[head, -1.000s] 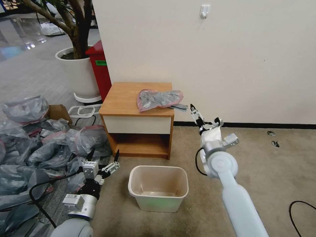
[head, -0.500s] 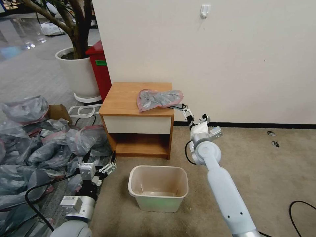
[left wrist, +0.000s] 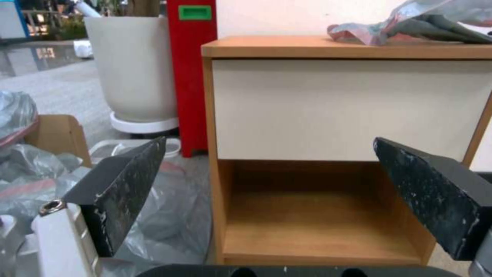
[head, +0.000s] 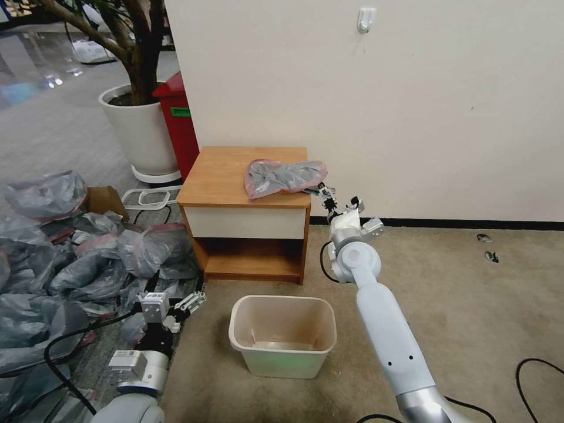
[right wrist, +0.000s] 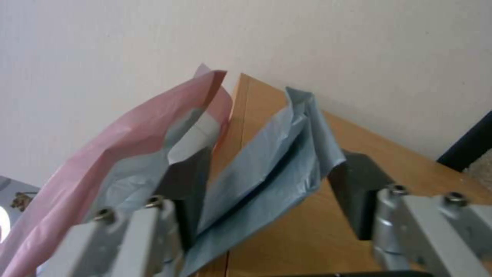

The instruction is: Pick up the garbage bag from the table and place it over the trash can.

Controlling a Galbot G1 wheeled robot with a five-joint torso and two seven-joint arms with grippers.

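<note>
The garbage bag (head: 285, 176), crinkled grey with a pink rim, lies on the right part of the table (head: 223, 170), and a grey tail of it hangs past the table's right edge. My right gripper (head: 323, 192) is at that edge. In the right wrist view it is closing (right wrist: 266, 200) with the bag's grey tail (right wrist: 271, 154) between its fingers, over the tabletop (right wrist: 318, 231). The beige trash can (head: 235, 320) stands on the carpet in front of the table. Low at the left, my left gripper (head: 173, 302) is open, facing the table's white drawer front (left wrist: 348, 107).
A heap of grey bags (head: 70, 258) covers the floor at the left, beside a cardboard box (head: 106, 200). Behind the table stand a tall red bin (head: 176, 126) and a white plant pot (head: 138, 126). A black cable (head: 537, 376) lies on the carpet at the right.
My right arm has swung left and forward, bringing its gripper from beside the table to the bag's overhanging tail. The left gripper has sunk slightly.
</note>
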